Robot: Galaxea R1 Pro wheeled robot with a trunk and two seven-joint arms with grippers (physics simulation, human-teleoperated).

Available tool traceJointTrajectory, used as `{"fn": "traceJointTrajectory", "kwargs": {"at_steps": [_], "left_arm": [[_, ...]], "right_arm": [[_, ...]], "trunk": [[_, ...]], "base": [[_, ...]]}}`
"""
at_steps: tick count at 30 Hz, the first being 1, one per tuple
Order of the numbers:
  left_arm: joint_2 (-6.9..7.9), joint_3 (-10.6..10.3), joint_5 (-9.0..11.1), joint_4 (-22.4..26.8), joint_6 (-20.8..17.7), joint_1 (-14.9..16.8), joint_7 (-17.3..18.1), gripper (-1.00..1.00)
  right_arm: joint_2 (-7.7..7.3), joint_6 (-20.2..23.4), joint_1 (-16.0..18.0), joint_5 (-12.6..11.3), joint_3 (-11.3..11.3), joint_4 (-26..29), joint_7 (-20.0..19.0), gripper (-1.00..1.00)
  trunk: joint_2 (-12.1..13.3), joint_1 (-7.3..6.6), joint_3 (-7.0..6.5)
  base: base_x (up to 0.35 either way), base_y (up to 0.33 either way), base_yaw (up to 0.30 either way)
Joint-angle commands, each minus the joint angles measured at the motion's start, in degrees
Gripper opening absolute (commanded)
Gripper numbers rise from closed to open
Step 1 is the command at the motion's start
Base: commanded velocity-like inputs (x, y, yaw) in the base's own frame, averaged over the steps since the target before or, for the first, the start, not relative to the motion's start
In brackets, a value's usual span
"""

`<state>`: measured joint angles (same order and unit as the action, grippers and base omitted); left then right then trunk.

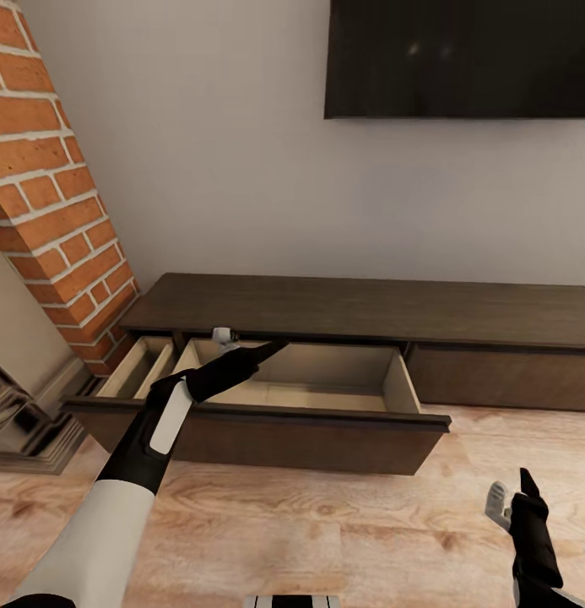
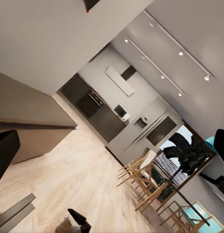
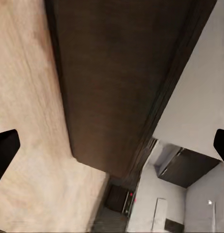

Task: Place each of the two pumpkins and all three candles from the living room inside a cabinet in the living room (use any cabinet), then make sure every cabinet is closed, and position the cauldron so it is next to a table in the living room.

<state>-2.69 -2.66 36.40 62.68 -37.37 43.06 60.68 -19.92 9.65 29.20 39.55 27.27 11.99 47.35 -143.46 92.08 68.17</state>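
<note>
Low dark brown cabinet (image 1: 360, 308), wide drawer (image 1: 267, 426) pulled open, apparently empty

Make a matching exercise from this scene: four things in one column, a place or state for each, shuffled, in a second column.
Things:
1. cabinet drawer
2. TV
3. left gripper
4. right gripper

Places or states:
A. mounted on the wall above the cabinet
B. over the floor, in front of the closed drawer front
C. pulled out, its light interior showing
D. reaching over the open drawer, near its back edge

Pairs: 1-C, 2-A, 3-D, 4-B
</note>
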Motion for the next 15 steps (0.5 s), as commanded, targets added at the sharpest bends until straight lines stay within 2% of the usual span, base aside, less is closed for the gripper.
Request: {"fn": "traceJointTrajectory", "kwargs": {"at_steps": [1,2,3,5,6,7,9,11,12,15], "left_arm": [[-0.01,-0.01,-0.01,-0.02,0.01,0.01,0.00,1.00],[-0.08,-0.03,-0.03,-0.06,0.01,0.02,-0.17,1.00],[-0.18,-0.04,-0.06,-0.08,0.01,0.01,-0.78,1.00],[-0.30,-0.06,-0.07,-0.11,0.01,0.06,-2.30,1.00],[-0.38,-0.06,-0.04,-0.09,0.01,0.05,-3.72,1.00],[-0.48,-0.06,-0.03,-0.05,0.01,0.06,-4.76,1.00],[-0.71,-0.06,-0.04,-0.08,0.01,0.08,-7.79,1.00],[-0.76,-0.06,-0.07,-0.09,0.01,0.09,-9.55,1.00],[-0.79,-0.06,-0.09,-0.10,0.01,0.09,-10.61,1.00],[-0.78,-0.07,-0.19,-0.10,0.08,0.09,-11.62,1.00]], "right_arm": [[-0.09,-0.01,-0.02,0.02,0.20,0.01,0.00,1.00],[-1.73,0.00,0.02,-1.33,-1.44,0.30,0.33,1.00],[-3.54,0.01,0.18,-2.98,-4.66,1.46,1.08,1.00],[-6.12,-0.03,0.32,-5.13,-11.40,5.25,1.88,1.00],[-7.19,-0.03,0.37,-5.96,-16.81,9.13,1.77,1.00],[-7.54,-0.01,0.41,-6.28,-20.48,11.85,1.38,1.00],[-7.90,0.14,0.43,-6.71,-31.03,20.72,-2.88,1.00],[-7.87,0.17,0.43,-6.79,-35.87,26.39,-8.86,1.00],[-7.47,0.32,0.42,-6.86,-38.02,30.27,-13.95,1.00],[-4.66,0.56,0.42,-7.91,-39.81,36.56,-21.25,1.00]], "trunk": [[0.02,-0.02,-0.23],[0.03,-0.05,-0.45],[0.05,-0.07,-0.67],[0.07,-0.12,-1.11],[0.09,-0.15,-1.33],[0.10,-0.17,-1.56],[0.13,-0.23,-2.00],[0.15,-0.28,-2.44],[0.17,-0.30,-2.66],[0.21,-0.38,-3.33]], "base": [[0.000,0.000,0.000],[0.000,0.000,0.000],[0.000,0.000,0.000],[0.000,0.000,0.000],[0.000,0.000,0.000],[0.000,0.000,0.000],[0.000,0.000,0.000],[0.000,0.000,0.000],[0.000,0.000,0.000],[0.000,0.000,0.000]]}}
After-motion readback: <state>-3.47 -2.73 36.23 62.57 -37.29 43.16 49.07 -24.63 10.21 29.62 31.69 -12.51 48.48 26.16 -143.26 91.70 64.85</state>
